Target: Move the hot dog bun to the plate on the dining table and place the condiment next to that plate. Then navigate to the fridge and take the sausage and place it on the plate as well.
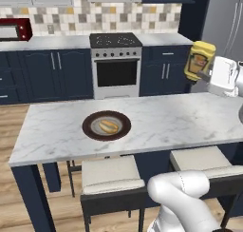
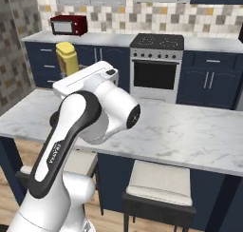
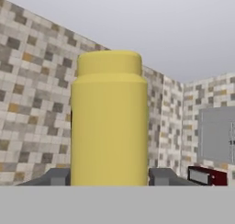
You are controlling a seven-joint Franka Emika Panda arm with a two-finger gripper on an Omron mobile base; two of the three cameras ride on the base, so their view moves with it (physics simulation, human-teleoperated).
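My gripper (image 3: 109, 178) is shut on the condiment (image 3: 109, 122), a yellow squeeze bottle held upright, with a finger (image 3: 57, 177) on each side of it. From the left base the condiment (image 1: 200, 60) shows its orange-red label and hangs above the far right end of the dining table (image 1: 175, 117), held by the gripper (image 1: 203, 75). From the right base the condiment (image 2: 68, 58) rises behind the arm. The dark-rimmed plate (image 1: 88, 126) lies on the table's left half with the hot dog bun (image 1: 109, 127) on its centre.
Two cushioned stools (image 1: 112, 178) are tucked under the table's near edge. Behind the table run navy cabinets, a stove (image 1: 116, 64) and a red toaster oven (image 1: 14, 29). The grey fridge (image 1: 228, 22) stands at the far right.
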